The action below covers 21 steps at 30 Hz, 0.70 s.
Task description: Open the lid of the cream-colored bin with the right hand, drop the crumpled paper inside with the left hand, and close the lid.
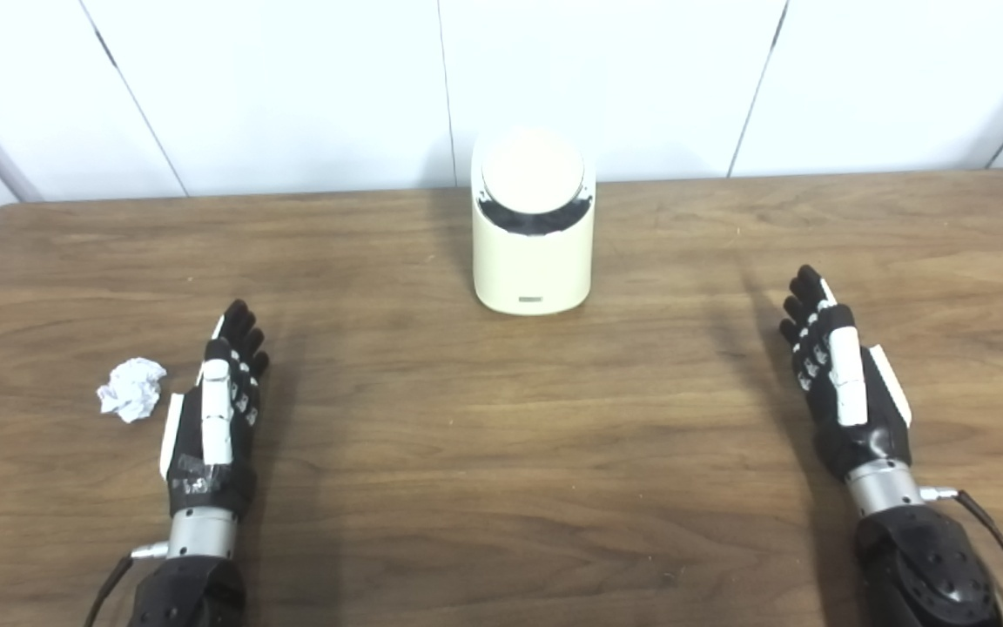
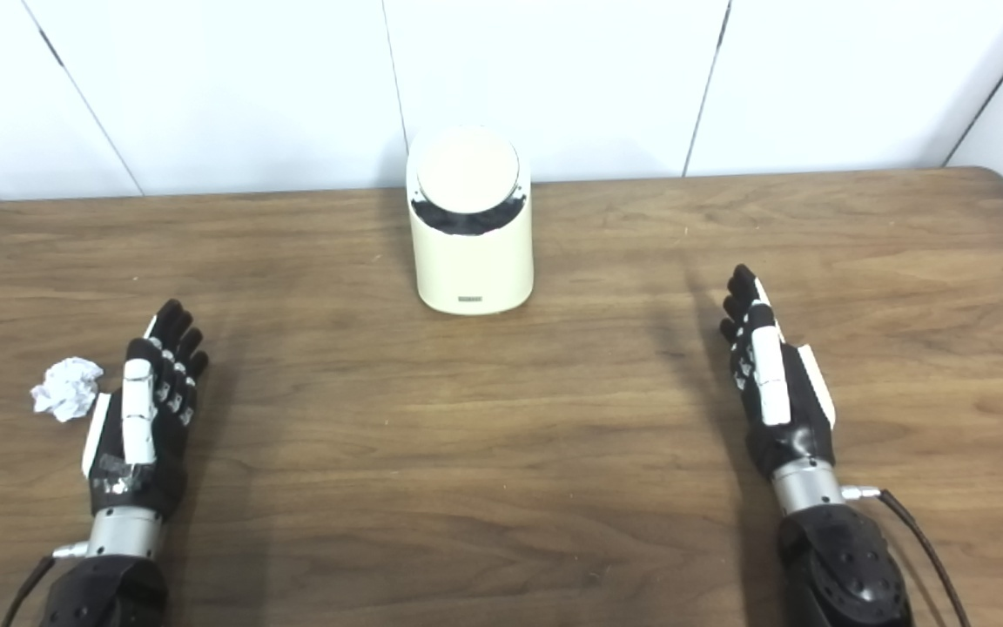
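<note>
A cream-colored bin [image 1: 533, 261] stands upright at the back middle of the wooden table [image 1: 501, 453]. Its round lid [image 1: 533, 170] sits closed on top, with a glossy black band showing under its front edge. A crumpled white paper ball [image 1: 131, 388] lies on the table at the left. My left hand [image 1: 218, 409] rests just right of the paper, open, fingers straight and holding nothing. My right hand [image 1: 841, 370] rests at the right side of the table, open and empty, well to the right of the bin and nearer to me.
White wall panels [image 1: 292, 87] rise behind the table's far edge. The table's rounded corners show at the back left and back right. Bare wood lies between the two hands and in front of the bin.
</note>
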Motion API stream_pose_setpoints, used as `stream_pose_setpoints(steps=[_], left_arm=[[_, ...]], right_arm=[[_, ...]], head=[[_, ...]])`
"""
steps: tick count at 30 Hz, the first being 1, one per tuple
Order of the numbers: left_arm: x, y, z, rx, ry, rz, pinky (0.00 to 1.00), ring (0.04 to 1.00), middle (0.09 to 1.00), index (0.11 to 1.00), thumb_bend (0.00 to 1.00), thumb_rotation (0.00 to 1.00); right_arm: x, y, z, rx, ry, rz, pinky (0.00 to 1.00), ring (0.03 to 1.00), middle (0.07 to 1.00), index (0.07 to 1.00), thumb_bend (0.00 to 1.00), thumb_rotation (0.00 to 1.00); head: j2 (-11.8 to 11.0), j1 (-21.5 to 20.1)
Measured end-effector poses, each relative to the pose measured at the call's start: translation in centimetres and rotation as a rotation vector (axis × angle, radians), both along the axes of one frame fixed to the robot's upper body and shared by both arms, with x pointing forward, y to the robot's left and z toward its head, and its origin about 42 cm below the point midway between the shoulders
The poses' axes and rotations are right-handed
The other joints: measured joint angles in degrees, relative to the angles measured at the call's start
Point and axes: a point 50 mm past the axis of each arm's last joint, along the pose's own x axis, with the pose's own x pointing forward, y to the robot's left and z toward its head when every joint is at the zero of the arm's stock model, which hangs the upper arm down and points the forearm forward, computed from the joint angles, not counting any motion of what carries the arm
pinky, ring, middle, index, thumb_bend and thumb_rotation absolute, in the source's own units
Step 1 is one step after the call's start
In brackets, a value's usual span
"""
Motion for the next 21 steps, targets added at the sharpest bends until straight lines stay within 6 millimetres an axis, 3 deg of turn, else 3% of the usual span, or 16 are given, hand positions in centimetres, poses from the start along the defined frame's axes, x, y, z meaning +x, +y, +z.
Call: stream_pose_setpoints(steps=[6, 21], left_arm=[[0.02, -0.17, -0.03, 0.01, 0.001, -0.004, 1.0, 0.996, 1.0, 0.982, 0.46, 0.92], [0.03, -0.3, -0.26, 0.017, -0.008, -0.002, 1.0, 1.0, 1.0, 0.985, 0.45, 0.93]], right_arm=[[-0.08, -0.07, -0.23, 0.005, -0.013, 0.003, 1.0, 1.0, 1.0, 0.987, 0.56, 1.0], [-0.17, -0.08, -0.33, 0.006, -0.016, 0.007, 1.0, 1.0, 1.0, 0.98, 0.52, 1.0]], head=[[-1.4, 0.0], [-1.9, 0.4]])
